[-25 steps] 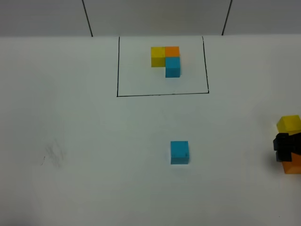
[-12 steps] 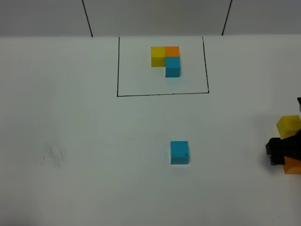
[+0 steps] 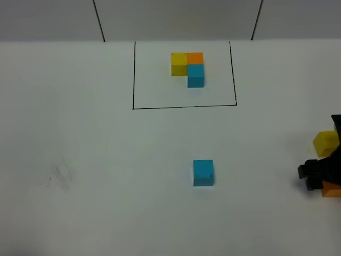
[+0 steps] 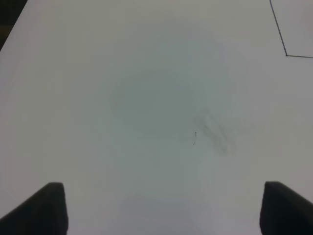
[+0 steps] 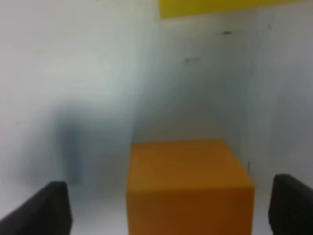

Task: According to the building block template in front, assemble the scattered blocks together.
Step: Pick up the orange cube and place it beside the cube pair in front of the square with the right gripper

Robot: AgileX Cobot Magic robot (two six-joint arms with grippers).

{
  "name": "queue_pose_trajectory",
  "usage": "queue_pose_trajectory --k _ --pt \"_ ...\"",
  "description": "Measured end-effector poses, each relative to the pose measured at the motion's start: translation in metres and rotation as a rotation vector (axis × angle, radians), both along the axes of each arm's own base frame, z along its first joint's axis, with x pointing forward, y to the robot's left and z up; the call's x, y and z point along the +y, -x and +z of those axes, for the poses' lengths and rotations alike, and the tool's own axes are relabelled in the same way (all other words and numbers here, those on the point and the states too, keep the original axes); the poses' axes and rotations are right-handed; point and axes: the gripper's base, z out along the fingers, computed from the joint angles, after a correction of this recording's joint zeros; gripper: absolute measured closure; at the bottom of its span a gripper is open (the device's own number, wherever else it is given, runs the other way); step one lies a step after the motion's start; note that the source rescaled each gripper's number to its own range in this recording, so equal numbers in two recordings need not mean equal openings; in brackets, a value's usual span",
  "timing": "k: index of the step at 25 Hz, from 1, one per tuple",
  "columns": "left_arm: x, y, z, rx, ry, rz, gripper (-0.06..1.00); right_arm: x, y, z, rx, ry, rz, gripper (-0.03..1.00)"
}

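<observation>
The left gripper (image 4: pixel 161 210) hangs over a bare part of the white table (image 3: pixel 106 149). Its two dark fingers are far apart and there is nothing between them. On the table just past it there is a faint grey smudge (image 4: pixel 217 137).

The right gripper (image 5: pixel 168 208) is low, at the right edge of the table. Its fingers are wide open too. The orange cube (image 5: pixel 188 181) sits between them on the table, with a gap on each side, so the gripper has no hold of it. From the high camera only a bit of this cube shows, because the black gripper covers most of it.

The blue cube (image 3: pixel 203 172) sits alone near the middle of the table, well apart from the other two.

The yellow cube (image 3: pixel 325 143) is a little farther back than the orange one, near it but not touching.

Farthest back is the template (image 3: pixel 187 67). Yellow and orange cubes sit side by side, and a blue cube sits just in front of the orange one. They all touch. A thin black frame (image 3: pixel 184 107) is drawn around them.
</observation>
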Motion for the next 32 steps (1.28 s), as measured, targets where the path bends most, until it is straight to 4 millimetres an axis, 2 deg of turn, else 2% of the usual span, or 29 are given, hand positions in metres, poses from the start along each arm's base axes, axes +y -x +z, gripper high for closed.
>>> queue_pose_trajectory --k 2,4,9,11,15,18,23,28,32 --pt "0.0 0.0 0.0 0.0 0.0 0.0 0.26 0.0 0.0 0.0 0.002 0.0 0.0 0.47" --pt "0.0 0.0 0.0 0.0 0.0 0.0 0.26 0.0 0.0 -0.001 0.003 0.0 0.0 0.74" --pt "0.0 0.0 0.0 0.0 0.0 0.0 0.26 0.0 0.0 0.005 0.031 0.007 -0.002 0.72" --pt "0.0 0.0 0.0 0.0 0.0 0.0 0.26 0.002 -0.001 0.018 0.046 0.015 -0.002 0.72" --pt "0.0 0.0 0.0 0.0 0.0 0.0 0.26 0.018 -0.005 0.058 -0.025 0.006 -0.011 0.72" --pt "0.0 0.0 0.0 0.0 0.0 0.0 0.26 0.044 -0.014 0.086 -0.134 -0.042 -0.034 0.72" --pt "0.0 0.0 0.0 0.0 0.0 0.0 0.26 0.099 -0.025 0.104 -0.169 -0.069 0.019 0.72" --pt "0.0 0.0 0.0 0.0 0.0 0.0 0.26 0.169 -0.036 0.107 -0.137 -0.068 0.16 0.72" --pt "0.0 0.0 0.0 0.0 0.0 0.0 0.26 0.215 -0.042 0.098 -0.092 -0.061 0.148 0.72"
